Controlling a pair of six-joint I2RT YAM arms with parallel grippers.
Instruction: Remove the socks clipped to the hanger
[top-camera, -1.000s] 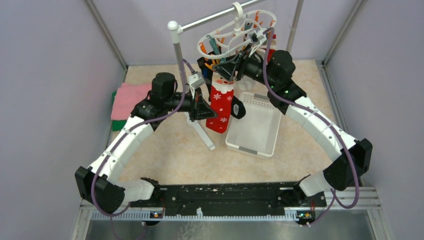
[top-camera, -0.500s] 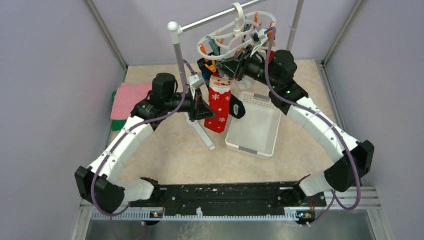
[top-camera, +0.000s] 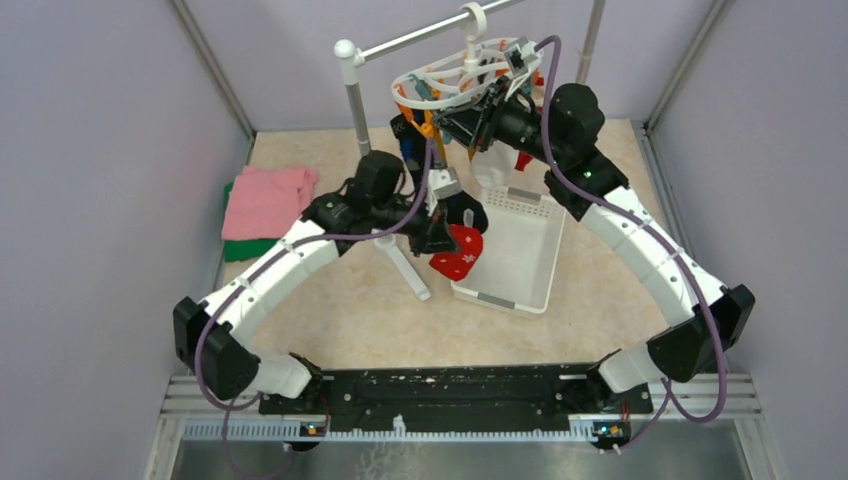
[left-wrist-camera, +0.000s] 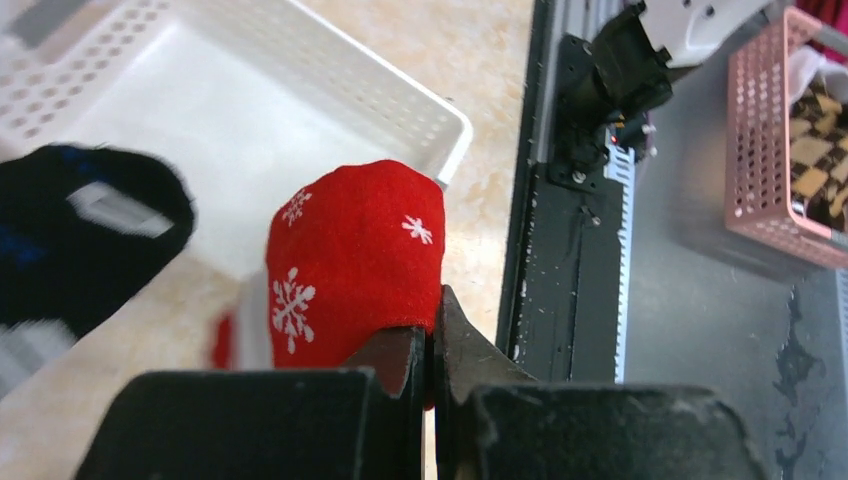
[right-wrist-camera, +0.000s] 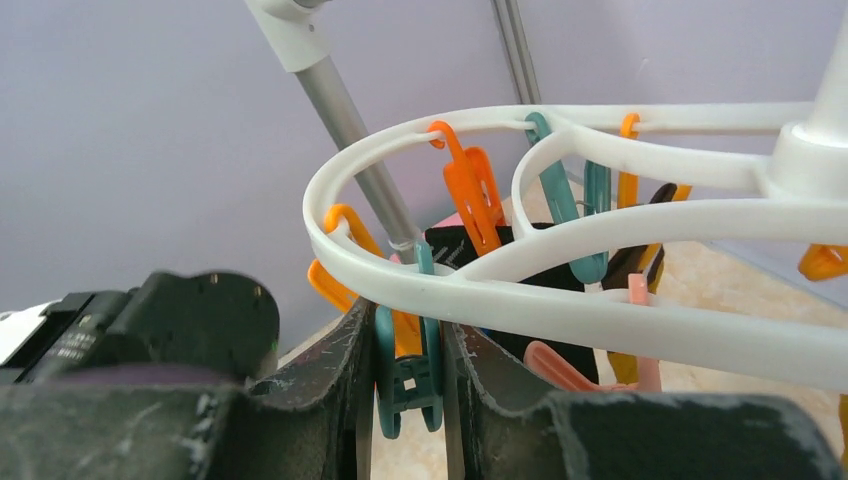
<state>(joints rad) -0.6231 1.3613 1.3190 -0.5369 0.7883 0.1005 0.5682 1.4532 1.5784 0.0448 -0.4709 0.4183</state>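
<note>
Wrist views settle what the overhead view leaves vague. From above, the left hand (top-camera: 440, 230) and a red sock (top-camera: 456, 252) merge into one shape at the left edge of the white basket (top-camera: 515, 255). The left wrist camera shows that hand's fingers pressed together on a fold of the snowflake-patterned sock, which hangs over the basket's corner and the worktop (left-wrist-camera: 480, 40), well apart from the hanger (top-camera: 450, 80). A blurred black sock (left-wrist-camera: 85, 235) sits at the left of that view.

Only the right wrist camera shows the right hand (right-wrist-camera: 408, 325) pinching one teal clip (right-wrist-camera: 408, 385) just under the hanger's outer ring. Counted there: four orange clips (right-wrist-camera: 468, 185) and at least two teal. Overhead: one hanger on the rack bar (top-camera: 410, 40), one basket, one pink cloth (top-camera: 265, 200) at the left.
</note>
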